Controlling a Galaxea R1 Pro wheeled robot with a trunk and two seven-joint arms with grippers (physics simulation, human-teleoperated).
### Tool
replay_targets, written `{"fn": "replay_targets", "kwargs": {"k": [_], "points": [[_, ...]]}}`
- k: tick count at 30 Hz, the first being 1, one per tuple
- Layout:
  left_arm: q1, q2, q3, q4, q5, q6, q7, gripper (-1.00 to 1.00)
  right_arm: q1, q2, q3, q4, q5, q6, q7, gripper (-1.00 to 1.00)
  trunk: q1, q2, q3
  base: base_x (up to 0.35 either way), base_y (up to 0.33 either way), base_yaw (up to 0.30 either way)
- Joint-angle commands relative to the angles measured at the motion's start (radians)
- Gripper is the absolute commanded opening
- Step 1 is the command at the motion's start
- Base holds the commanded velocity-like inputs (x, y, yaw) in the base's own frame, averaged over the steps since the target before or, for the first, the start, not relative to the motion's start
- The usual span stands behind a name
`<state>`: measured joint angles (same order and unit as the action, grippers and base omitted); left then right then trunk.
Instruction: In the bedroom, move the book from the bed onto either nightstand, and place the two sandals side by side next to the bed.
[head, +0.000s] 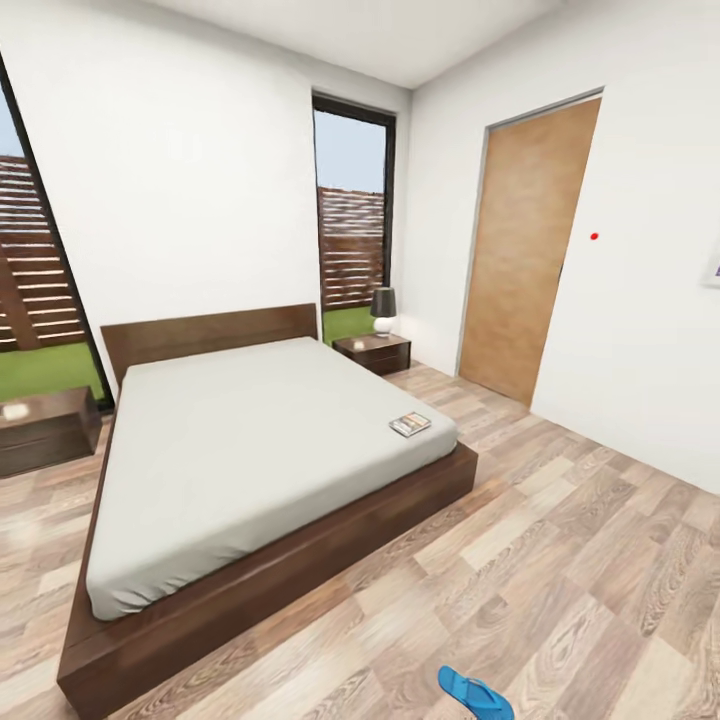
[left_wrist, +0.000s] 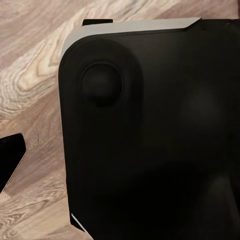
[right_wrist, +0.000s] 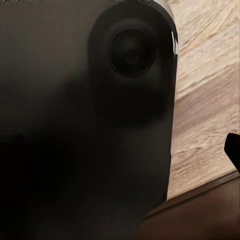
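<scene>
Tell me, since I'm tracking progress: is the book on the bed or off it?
On it. The book lies flat on the bed's grey mattress near its foot-end corner, not on the nightstand.

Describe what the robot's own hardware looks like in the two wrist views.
In the left wrist view, a large matte black housing with rounded corners, a round raised boss and a pale grey upper edge strip. In the right wrist view, a similar black rounded housing with a circular recess. No cables or markings visible; fingers cannot be made out.

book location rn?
Head view: the book lies on the bed, at its foot corner on the door side, nearer the nightstand with the lamp.
</scene>
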<state>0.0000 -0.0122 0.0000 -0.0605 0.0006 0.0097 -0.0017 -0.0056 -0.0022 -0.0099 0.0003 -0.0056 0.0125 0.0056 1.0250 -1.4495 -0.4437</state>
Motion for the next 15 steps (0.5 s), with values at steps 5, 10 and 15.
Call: {"fn": "replay_targets", "kwargs": {"k": [5, 10, 15], "points": [[0.000, 0.000, 0.000, -0.002, 0.000, 0.001, 0.000, 1.00, -0.001, 0.000, -0.002, -0.001, -0.001, 0.001, 0.000, 1.00, 0.000, 0.000, 0.001, 0.000, 0.000, -0.283], [0.000, 0.000, 0.000, -0.002, 0.000, 0.001, 0.000, 1.00, -0.001, 0.000, -0.002, 0.000, -0.001, 0.001, -0.001, 1.00, 0.000, 0.000, 0.004, 0.000, 0.000, -0.280], [0.000, 0.000, 0.000, -0.016, 0.000, 0.001, 0.000, 1.00, -0.001, 0.000, -0.002, -0.001, -0.001, 0.001, -0.001, 1.00, 0.000, 0.000, 0.007, 0.000, 0.000, -0.277]]}}
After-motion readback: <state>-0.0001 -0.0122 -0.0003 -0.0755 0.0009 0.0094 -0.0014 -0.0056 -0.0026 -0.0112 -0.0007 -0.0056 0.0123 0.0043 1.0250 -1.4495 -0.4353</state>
